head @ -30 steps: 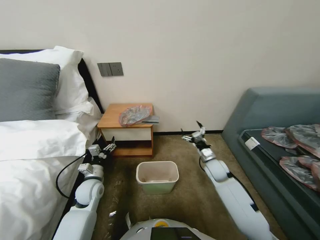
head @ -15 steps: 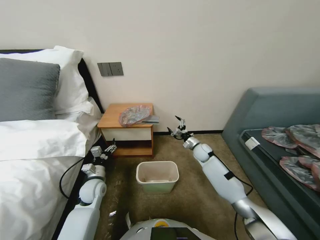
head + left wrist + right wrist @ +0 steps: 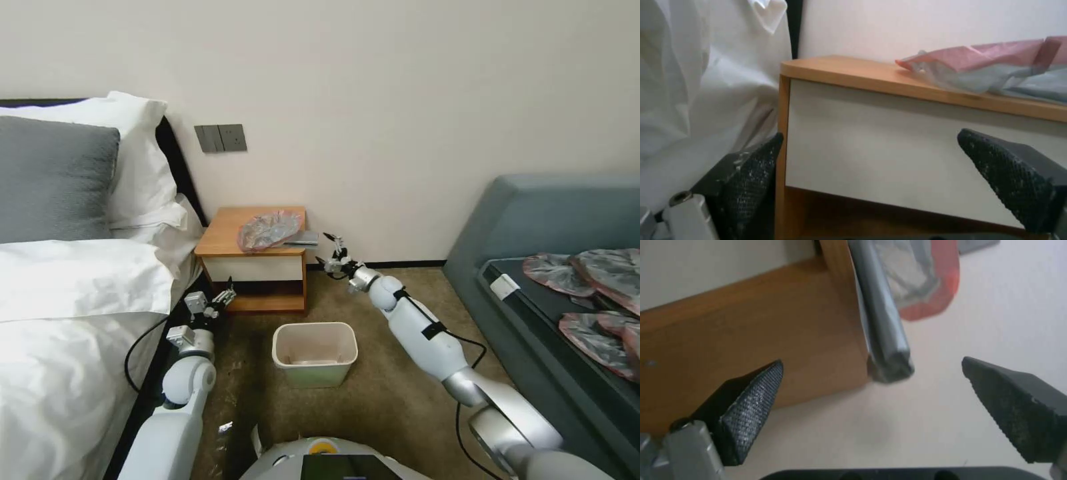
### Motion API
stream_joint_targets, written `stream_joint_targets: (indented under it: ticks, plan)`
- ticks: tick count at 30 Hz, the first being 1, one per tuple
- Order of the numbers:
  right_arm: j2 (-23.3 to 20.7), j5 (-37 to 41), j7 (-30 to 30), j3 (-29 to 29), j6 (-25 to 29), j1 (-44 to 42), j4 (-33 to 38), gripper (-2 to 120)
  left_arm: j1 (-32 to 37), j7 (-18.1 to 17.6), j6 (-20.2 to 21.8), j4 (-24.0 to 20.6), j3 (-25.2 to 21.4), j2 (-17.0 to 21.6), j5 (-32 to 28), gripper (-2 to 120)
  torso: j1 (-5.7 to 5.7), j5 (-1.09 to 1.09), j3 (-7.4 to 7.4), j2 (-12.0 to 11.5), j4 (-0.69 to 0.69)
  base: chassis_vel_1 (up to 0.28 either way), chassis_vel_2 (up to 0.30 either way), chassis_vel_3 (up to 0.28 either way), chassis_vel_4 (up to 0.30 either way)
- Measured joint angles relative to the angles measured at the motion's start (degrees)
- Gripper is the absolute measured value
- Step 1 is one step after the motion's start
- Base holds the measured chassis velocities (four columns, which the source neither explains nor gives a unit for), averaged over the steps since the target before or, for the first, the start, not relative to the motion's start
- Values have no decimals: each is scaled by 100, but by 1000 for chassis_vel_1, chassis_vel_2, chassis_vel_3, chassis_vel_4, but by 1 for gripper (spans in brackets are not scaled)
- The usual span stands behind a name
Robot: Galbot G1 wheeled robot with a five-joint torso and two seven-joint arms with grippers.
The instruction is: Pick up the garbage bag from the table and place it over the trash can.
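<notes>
both pincers gape; garbage bag (image 3: 996,71) cut off at frame edge.

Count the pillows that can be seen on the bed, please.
2: a grey pillow at the front on the bed, and a white pillow behind it against the headboard. Others may be hidden.

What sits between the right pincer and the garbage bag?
In the head view, a flat grey object jutting off the table edge lies between the open right pincer and the garbage bag.
</notes>
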Motion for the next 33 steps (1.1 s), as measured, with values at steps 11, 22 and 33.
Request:
stream_joint_targets:
  ticks: [11, 22, 33]
  plan:
    - [181, -510, 30, -78, 205, 283, -259, 98, 50, -1, -10, -34, 27, -41, 11, 100, 0, 0, 0, 0, 0, 0, 0, 0, 0]
    - [145, -481, -3, -94, 282, 342, -392, 60, 45, -7, -16, -55, 73, -16, 20, 100, -1, 1, 0, 0, -1, 0, 0, 0, 0]
    - [152, -460, -6, -118, 294, 409, -422, 17, 64, -8, -28, -25, 141, -25, 71, 100, -1, 1, 0, 0, 0, 0, 0, 0, 0]
